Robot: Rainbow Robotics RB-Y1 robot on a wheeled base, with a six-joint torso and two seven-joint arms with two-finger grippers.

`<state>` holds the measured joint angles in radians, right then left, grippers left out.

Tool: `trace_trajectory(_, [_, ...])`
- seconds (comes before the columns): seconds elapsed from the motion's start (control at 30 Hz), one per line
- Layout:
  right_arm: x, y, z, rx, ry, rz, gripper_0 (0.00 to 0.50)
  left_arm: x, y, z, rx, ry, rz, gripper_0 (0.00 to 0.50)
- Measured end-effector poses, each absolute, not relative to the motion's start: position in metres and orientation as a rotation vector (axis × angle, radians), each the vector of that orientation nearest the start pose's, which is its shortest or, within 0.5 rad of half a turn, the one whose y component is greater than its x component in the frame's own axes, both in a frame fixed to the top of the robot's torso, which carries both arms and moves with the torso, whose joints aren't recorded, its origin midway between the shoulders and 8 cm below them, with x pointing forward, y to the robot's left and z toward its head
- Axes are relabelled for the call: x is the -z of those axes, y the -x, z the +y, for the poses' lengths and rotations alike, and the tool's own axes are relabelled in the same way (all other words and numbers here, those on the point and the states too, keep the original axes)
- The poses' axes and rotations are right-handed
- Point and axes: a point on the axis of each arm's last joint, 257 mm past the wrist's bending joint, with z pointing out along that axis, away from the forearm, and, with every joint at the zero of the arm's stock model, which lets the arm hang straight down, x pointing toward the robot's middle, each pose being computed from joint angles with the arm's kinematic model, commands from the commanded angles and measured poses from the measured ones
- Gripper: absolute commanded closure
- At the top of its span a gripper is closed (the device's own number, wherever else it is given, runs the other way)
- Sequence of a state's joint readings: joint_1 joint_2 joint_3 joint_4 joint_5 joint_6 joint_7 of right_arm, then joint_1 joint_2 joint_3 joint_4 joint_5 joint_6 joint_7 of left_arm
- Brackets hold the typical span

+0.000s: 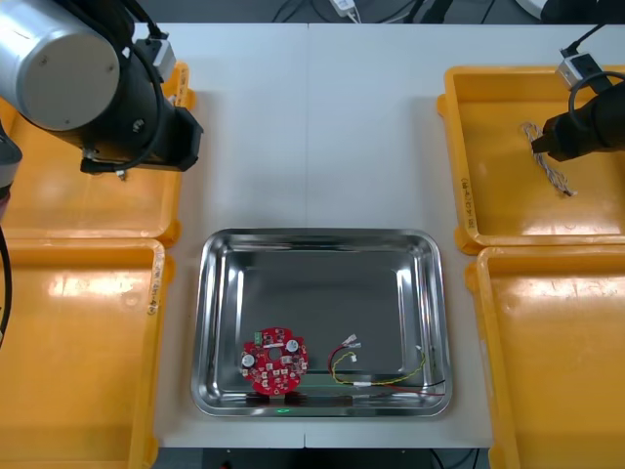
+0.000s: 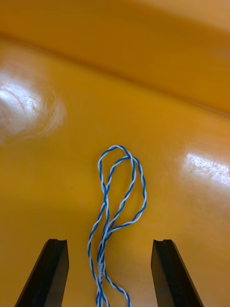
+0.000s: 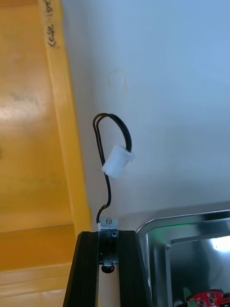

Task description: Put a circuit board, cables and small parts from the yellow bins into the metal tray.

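Wrist views: left hand (image 3: 109, 240) grips metal part with thin black cable (image 3: 117, 160), which next needs carrying over the shiny metal tray (image 3: 153, 240); right hand (image 2: 109, 244) is wide over twisted blue-white cable (image 2: 104, 211).

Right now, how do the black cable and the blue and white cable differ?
The black cable is attached to a metal part pinched in the left gripper; the twisted blue and white cable lies ungripped within the open right gripper. The black cable is over the table by the metal tray; the blue and white cable rests in a yellow bin. Both are looped, neither in the tray.
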<state>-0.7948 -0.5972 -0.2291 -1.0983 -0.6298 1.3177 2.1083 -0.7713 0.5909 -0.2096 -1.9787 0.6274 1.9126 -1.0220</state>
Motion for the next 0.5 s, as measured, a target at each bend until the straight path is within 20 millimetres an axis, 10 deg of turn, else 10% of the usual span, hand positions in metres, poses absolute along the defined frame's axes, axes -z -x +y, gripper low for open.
trace_trajectory(0.5, [0.184,-0.612,-0.373,0.003,0.450,2.376,0.000,0.177,-0.459,0.162,-0.029,0.002,2.626,0.497])
